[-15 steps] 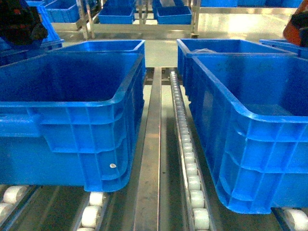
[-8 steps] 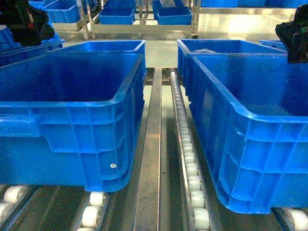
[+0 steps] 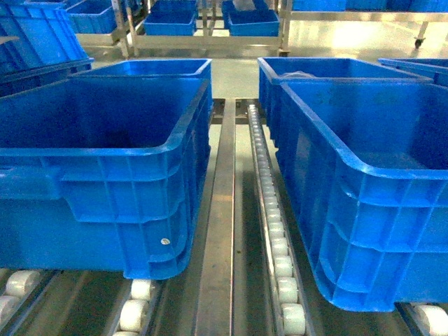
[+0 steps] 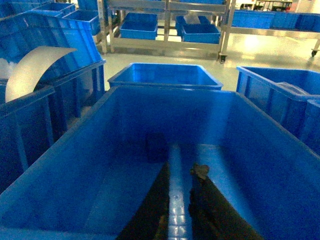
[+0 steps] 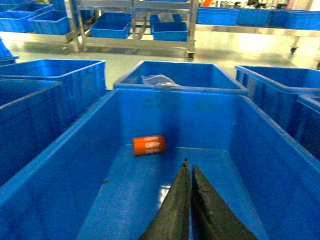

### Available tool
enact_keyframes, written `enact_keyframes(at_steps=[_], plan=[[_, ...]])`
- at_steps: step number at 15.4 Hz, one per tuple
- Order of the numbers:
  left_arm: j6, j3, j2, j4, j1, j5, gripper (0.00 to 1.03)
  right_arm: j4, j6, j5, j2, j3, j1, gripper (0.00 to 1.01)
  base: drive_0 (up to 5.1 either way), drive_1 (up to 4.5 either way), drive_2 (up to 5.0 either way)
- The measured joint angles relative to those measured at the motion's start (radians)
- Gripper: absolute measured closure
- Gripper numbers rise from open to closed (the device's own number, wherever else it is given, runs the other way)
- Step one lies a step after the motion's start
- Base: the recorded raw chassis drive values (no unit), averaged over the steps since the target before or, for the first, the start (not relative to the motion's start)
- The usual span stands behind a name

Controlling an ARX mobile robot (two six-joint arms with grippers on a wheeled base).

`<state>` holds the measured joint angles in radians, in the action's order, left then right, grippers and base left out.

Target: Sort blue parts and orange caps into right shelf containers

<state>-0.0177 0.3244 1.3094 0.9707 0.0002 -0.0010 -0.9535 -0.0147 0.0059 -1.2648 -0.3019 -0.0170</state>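
Right now, operator, take the near right crate as your landmark and read outward from it.

Right gripper [image 5: 190, 172]: your right wrist view shows it hanging over the near right crate [image 5: 65, 150], its two dark fingers pressed together with nothing between them.

Orange cap [image 5: 149, 145]: it lies on its side on the floor of that same crate, beyond the fingertips and a little left of them, well apart from the gripper, white print facing you.

Left gripper [image 4: 182, 172]: your left wrist view shows it over the near left crate [image 4: 65, 165], across the rails from the landmark, fingers slightly apart and holding nothing.

Roller track [image 3: 269, 210]: in your head view the white rollers run along the landmark crate's [image 3: 364, 210] left wall, beside a steel rail [image 3: 220, 210].

Far right crate [image 5: 180, 80]: it stands just behind the landmark, with a clear plastic bag [image 5: 159, 80] inside.

Far left crate [image 4: 165, 77]: it stands just behind the near left crate.

Steel rack [image 5: 135, 42]: well beyond the landmark, across the shiny floor, it carries more small blue bins [image 5: 170, 31].
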Motion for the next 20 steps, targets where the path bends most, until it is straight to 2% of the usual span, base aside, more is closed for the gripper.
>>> enact_keyframes(at_steps=[1,4,9,10,12,16,20], plan=[[-0.001,-0.029,-0.032,0.0,0.0,0.0,1.02,0.001,0.002,-0.001,0.032,0.026,0.016,1.0,0.0,0.0,0.0],[0.0,-0.125,-0.153,-0.027,-0.001,0.0,1.01,0.035,0.004,-0.006,0.147,0.116,0.017,1.0,0.0,0.0,0.0],[0.0,-0.206,-0.307,-0.097,0.0,0.0,1.01,0.109,0.004,-0.006,0.3,0.192,0.017,1.0,0.0,0.0,0.0],[0.0,-0.24,-0.304,-0.023,0.0,0.0,1.01,0.051,0.004,-0.006,0.31,0.223,0.017,1.0,0.0,0.0,0.0],[0.0,-0.291,-0.378,-0.119,0.0,0.0,1.01,0.13,0.004,-0.006,0.367,0.273,0.017,1.0,0.0,0.0,0.0],[0.001,-0.314,-0.626,-0.319,0.0,0.0,1.01,0.325,0.004,-0.006,0.613,0.288,0.017,1.0,0.0,0.0,0.0],[0.001,-0.314,-0.716,-0.391,0.0,0.0,1.01,0.4,0.004,-0.006,0.702,0.289,0.017,1.0,0.0,0.0,0.0]])
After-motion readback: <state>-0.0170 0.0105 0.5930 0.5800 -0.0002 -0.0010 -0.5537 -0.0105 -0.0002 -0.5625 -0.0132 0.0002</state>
